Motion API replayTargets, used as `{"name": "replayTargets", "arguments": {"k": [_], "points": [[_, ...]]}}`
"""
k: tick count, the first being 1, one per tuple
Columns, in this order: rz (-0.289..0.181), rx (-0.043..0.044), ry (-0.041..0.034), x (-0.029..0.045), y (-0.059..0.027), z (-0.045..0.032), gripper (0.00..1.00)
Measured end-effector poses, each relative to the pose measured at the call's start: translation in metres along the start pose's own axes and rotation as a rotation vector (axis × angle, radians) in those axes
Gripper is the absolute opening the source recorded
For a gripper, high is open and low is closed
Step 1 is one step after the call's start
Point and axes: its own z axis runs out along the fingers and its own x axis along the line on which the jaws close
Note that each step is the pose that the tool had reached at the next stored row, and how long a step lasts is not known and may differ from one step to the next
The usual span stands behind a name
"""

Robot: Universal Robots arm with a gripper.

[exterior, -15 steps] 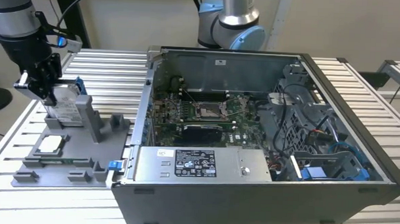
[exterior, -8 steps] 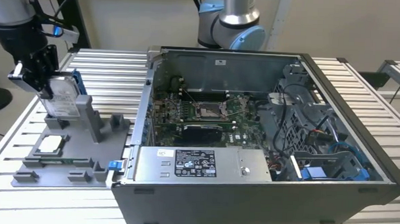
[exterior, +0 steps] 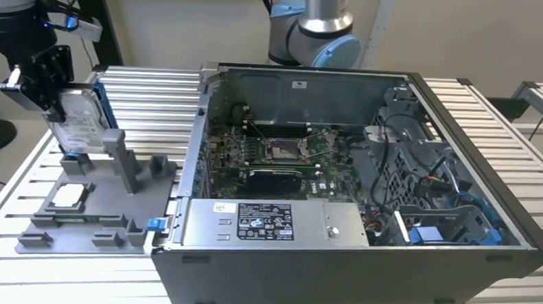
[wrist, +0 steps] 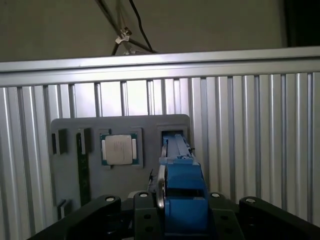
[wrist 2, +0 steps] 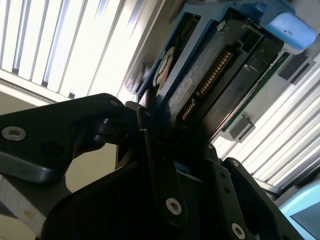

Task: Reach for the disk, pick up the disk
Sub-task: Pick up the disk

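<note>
Clamped on the disk [exterior: 82, 122] w/ the gripper [exterior: 57, 103], pressed closed against both flat faces near its upper end. Seen in exterior view toward the exterior view's left, at 9 o'clock from the open PC case [exterior: 339, 278]. Holds it upright, slightly tilted, w/ the blue bracket [exterior: 109, 116] on the edge facing the case. Hangs w/ lower edge right at the grey slot post [exterior: 74, 164] of the fixture tray [exterior: 112, 231]; can't tell if touching or just clear. In the second wrist view, black fingers [wrist 2: 152, 150] pinching the disk at its connector end. In the first wrist view, blue bracket in line w/ a slot [wrist: 172, 131] in the tray. CPU chip [exterior: 68, 197] seated in a tray pocket, approx 6 o'clock from disk in exterior view, apart from it. Beside chip, a green strip [wrist: 84, 170] in a narrow groove. Inside case: motherboard [exterior: 281, 152] at centre, power-supply box [exterior: 278, 224] at 6 o'clock along the front wall. Under everything, slatted metal table [exterior: 146, 85].
</note>
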Motion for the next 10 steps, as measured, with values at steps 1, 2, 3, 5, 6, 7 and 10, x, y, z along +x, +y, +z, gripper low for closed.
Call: {"name": "replayTargets", "arguments": {"k": [1, 2, 3, 5, 6, 7, 10], "points": [[0.0, 0.0, 0.0, 0.0, 0.0, -0.0017, 0.0], [0.0, 0.0, 0.0, 0.0, 0.0, -0.0033, 0.0], [0.0, 0.0, 0.0, 0.0, 0.0001, -0.005, 0.0], [0.0, -0.0001, 0.0, 0.0, 0.0001, -0.009, 0.0], [0.0, 0.0, 0.0, 0.0, 0.0001, -0.0109, 0.0], [0.0, 0.0001, 0.0, 0.0, 0.0002, -0.0127, 0.0], [0.0, -0.0001, 0.0, 0.0, 0.0003, -0.0177, 0.0]]}}
